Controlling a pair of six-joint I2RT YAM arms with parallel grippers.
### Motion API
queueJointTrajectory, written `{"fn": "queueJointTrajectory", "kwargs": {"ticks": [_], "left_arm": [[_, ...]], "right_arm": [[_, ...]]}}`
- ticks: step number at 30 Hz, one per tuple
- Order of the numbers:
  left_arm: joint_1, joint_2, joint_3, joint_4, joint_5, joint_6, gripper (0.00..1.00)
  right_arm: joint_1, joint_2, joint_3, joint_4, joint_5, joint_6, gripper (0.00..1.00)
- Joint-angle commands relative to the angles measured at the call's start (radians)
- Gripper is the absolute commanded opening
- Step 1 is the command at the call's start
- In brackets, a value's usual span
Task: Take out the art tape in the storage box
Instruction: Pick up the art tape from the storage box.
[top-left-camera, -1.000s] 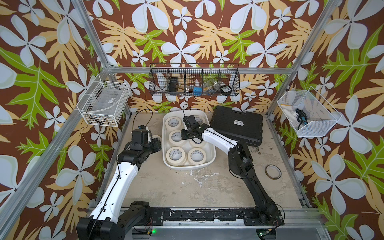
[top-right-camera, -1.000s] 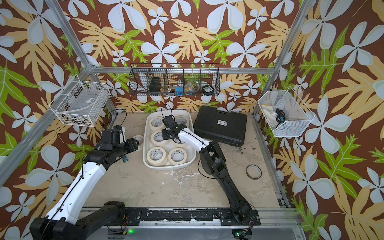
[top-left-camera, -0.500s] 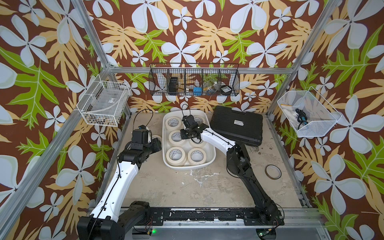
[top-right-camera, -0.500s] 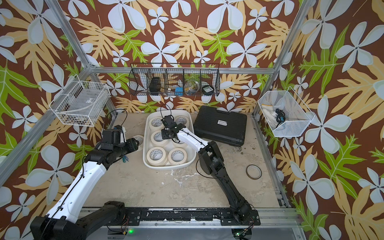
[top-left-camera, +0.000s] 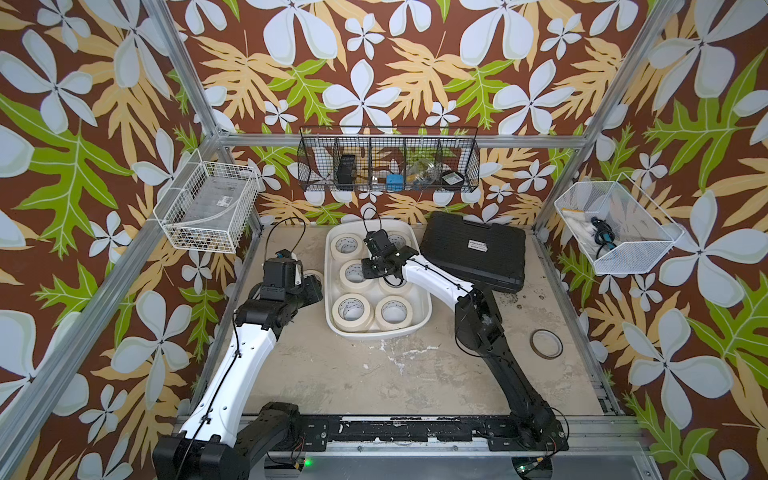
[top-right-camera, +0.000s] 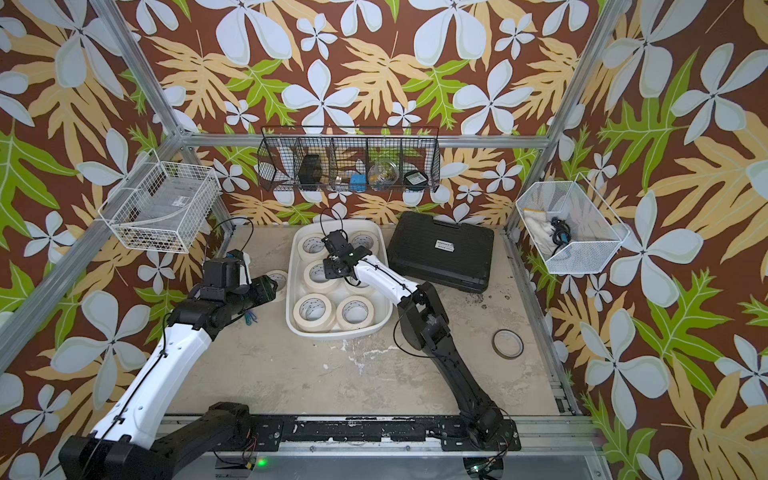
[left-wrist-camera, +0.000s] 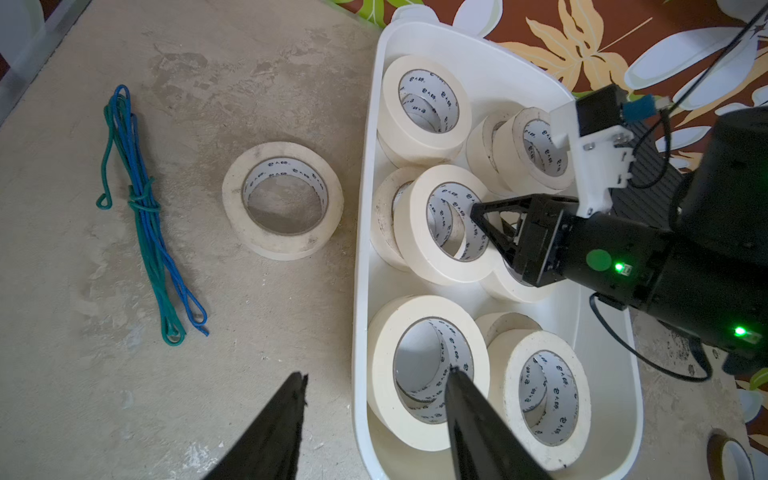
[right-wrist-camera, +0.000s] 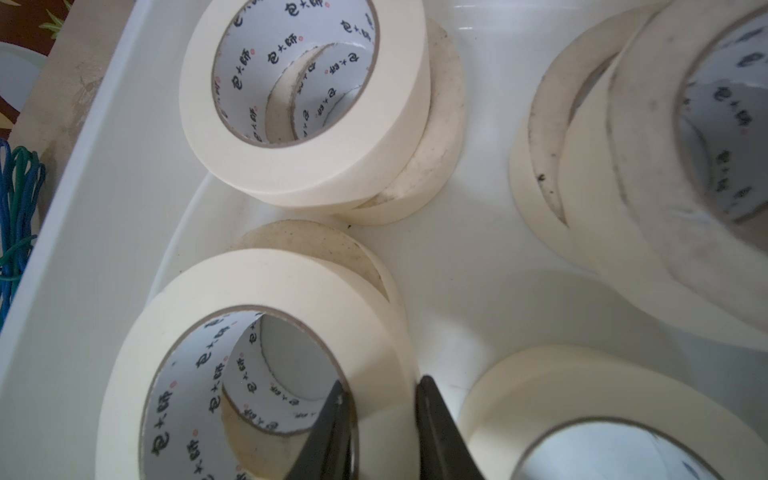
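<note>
1. Right end effector (right-wrist-camera: 381, 382) has dipped slightly lower into the storage box (top-left-camera: 374, 331) and drawn narrow since a second ago. The left arm has barely shifted.
2. Its fingers straddle the wall of the top art tape (left-wrist-camera: 411, 232) roll on the box's middle-left stack. One finger is inside the core and one outside, pinching the wall.
3. Left end effector (left-wrist-camera: 377, 374) hangs half open and empty above the box's left rim, with one finger over the table (top-left-camera: 415, 374) and one over a roll.
4. Six stacks of art tape sit in the box, in two rows of three. One more roll (left-wrist-camera: 233, 199) lies flat on the table just left of the box.
5. One blue-green cord bundle (left-wrist-camera: 143, 208) lies farther left of the box. One black hard case (top-left-camera: 473, 249) lies just right of it, and one thin dark ring (top-left-camera: 531, 343) well to the right.
6. Lower rolls show only as slivers, so I cannot tell the total. The right arm covers most of the stack beneath it. In both top views the left arm hides much of the loose roll.
</note>
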Motion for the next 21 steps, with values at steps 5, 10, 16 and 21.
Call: {"fn": "queueJointTrajectory", "kwargs": {"ticks": [5, 10, 16, 21], "left_arm": [[0.000, 0.011, 0.027, 0.005, 0.039, 0.001, 0.59], [0.000, 0.040, 0.105, -0.010, 0.090, 0.013, 0.59], [-0.047, 0.108, 0.207, -0.023, 0.118, 0.013, 0.59], [-0.182, 0.210, 0.312, -0.060, 0.042, 0.014, 0.59]], "right_arm": [[-0.001, -0.203, -0.108, 0.013, 0.082, -0.025, 0.10], [-0.002, -0.336, -0.219, 0.006, 0.138, -0.025, 0.09], [-0.002, -0.456, -0.352, 0.008, 0.136, -0.012, 0.09], [0.001, -0.548, -0.483, 0.014, 0.116, 0.012, 0.09]]}}
